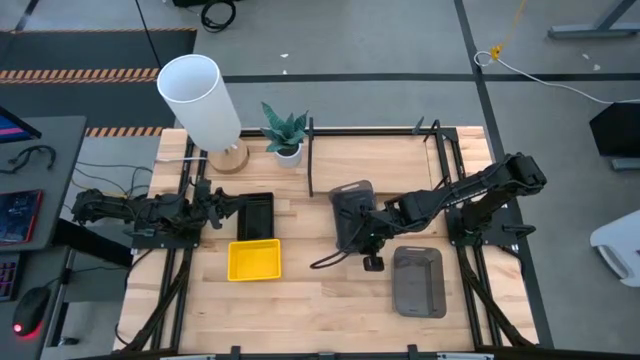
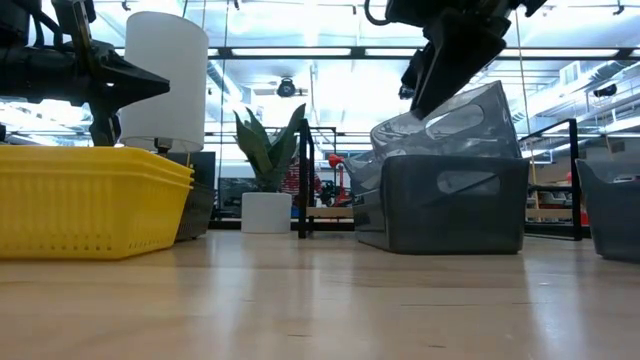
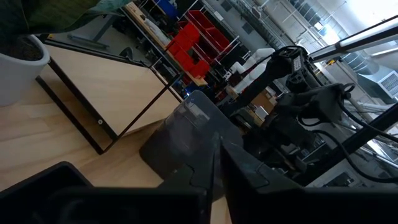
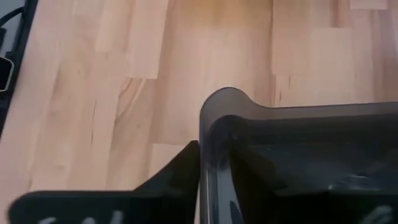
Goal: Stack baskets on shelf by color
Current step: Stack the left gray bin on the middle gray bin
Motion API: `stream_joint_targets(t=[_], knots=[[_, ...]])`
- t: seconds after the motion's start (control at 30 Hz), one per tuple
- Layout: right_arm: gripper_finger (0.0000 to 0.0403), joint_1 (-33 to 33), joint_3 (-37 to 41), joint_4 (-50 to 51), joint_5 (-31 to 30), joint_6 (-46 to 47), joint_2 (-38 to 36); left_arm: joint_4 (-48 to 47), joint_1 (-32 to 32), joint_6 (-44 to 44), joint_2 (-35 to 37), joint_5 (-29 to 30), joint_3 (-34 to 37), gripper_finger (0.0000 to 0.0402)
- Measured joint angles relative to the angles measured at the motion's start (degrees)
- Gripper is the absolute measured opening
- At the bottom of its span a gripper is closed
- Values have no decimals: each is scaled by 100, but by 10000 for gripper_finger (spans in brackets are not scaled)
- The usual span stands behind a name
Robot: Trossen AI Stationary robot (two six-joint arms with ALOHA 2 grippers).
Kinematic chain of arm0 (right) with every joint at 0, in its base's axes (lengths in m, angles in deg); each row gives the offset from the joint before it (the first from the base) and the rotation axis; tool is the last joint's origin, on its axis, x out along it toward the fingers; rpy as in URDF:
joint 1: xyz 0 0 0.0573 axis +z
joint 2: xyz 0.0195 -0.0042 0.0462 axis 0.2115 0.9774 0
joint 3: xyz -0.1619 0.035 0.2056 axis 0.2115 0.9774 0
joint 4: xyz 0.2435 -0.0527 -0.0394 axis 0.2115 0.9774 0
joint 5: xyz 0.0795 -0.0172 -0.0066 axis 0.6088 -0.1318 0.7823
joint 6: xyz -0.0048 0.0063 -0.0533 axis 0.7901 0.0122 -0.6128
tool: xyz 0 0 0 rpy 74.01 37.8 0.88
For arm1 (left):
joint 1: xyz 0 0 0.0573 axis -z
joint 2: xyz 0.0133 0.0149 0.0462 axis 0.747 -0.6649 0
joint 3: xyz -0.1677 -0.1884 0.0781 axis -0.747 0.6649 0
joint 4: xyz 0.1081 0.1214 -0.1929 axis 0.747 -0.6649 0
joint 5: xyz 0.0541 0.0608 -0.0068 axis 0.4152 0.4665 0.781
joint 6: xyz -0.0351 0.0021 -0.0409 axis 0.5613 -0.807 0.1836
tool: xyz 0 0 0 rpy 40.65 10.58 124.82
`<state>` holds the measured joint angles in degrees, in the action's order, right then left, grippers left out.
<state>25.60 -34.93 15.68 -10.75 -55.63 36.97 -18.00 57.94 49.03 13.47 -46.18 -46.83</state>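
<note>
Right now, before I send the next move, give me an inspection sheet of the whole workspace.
Surface: wooden table, bare in front.
Job's things: shelf at the back with nothing seen on its board; yellow basket and black basket on the left; grey basket flat at front right; second grey basket tilted at the centre.
Clutter: white lamp and potted plant at the back.
Grippers: right gripper's fingers are apart, either side of the tilted grey basket's rim; left gripper is shut in the air above the black basket.
Cables: black cable across the table centre.
Surroundings: desk with keyboard and mouse to the left.
</note>
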Motion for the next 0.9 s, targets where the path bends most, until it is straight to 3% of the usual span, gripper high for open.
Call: stream_joint_targets(t=[0.13,0.27,0.43,0.63,0.9], knots=[[122,2,48,11,-1,-244,0,0,0,-1,-1,0,0,38],[117,2,260,31,6,-276,4,1,0,-1,1,0,1,39],[84,2,361,-33,21,-413,4,-1,-1,2,1,0,0,36],[10,-119,365,-4,279,-621,0,0,0,0,0,0,1,30],[6,-122,7,-16,306,-305,-4,0,0,1,-2,0,1,36]])
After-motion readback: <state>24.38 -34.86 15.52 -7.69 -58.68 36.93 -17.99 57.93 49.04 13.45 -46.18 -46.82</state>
